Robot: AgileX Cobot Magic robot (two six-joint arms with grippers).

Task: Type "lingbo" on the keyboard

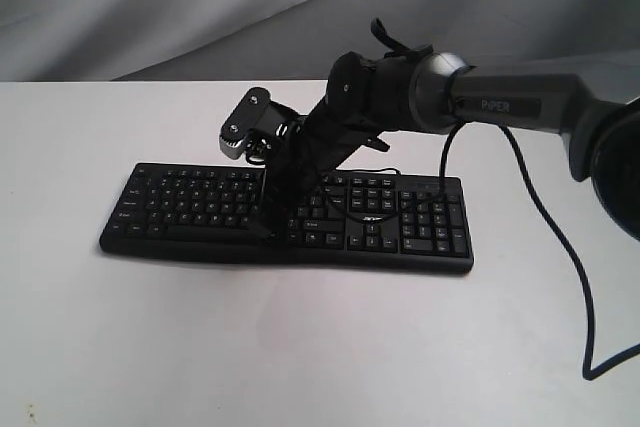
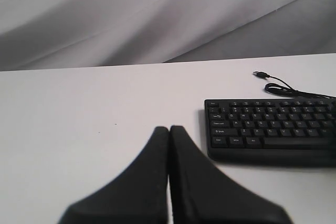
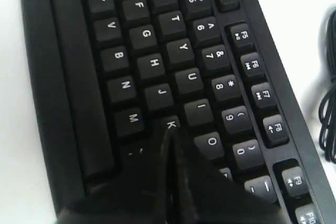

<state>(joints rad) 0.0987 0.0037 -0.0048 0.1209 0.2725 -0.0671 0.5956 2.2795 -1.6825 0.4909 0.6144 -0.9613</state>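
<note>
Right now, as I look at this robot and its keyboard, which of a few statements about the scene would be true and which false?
1. The right gripper is over the keyboard's letter keys. True.
2. The left gripper is pressing a key. False: it is beside the keyboard, over the table.
3. The right gripper's fingers are spread wide. False: they are shut together.
4. The right gripper's tip is at the K key. True.
5. The cable is plugged in. False: its plug lies loose on the table.
</note>
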